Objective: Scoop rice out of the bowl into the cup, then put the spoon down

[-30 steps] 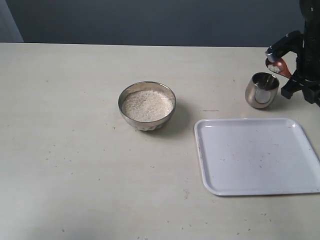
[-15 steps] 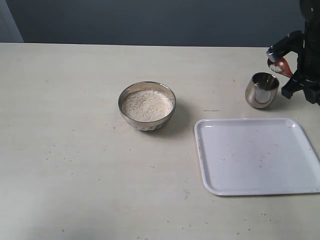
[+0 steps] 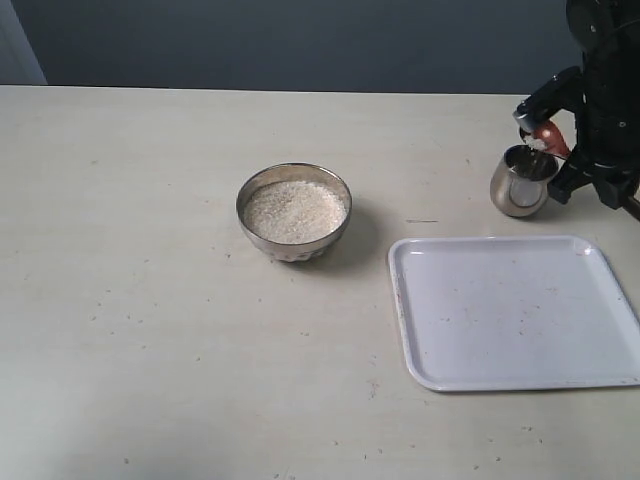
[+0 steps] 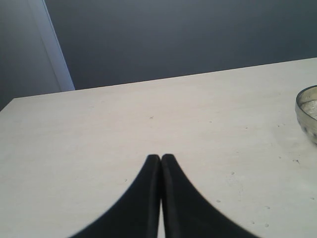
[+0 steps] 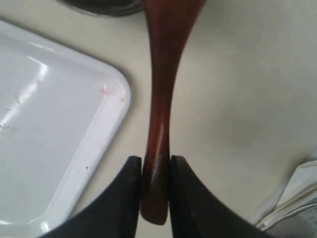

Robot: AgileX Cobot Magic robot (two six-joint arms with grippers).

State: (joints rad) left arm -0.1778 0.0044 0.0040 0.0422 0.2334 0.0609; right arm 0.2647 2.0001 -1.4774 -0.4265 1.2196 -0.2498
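Above cup (image 3: 524, 180) rim, spoon (image 3: 545, 137) (gripped), tray (image 3: 515, 312) near.

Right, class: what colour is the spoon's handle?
Glossy dark reddish-brown on the spoon; the right wrist view shows it best.

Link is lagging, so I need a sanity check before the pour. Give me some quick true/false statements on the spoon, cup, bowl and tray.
1. The right gripper is shut on the spoon. True.
2. The spoon's scoop is above the cup. True.
3. The cup stands on the white tray. False: it stands on the table beyond the tray.
4. The bowl is empty. False: it holds rice.
5. The left gripper holds something. False: it is shut, empty.
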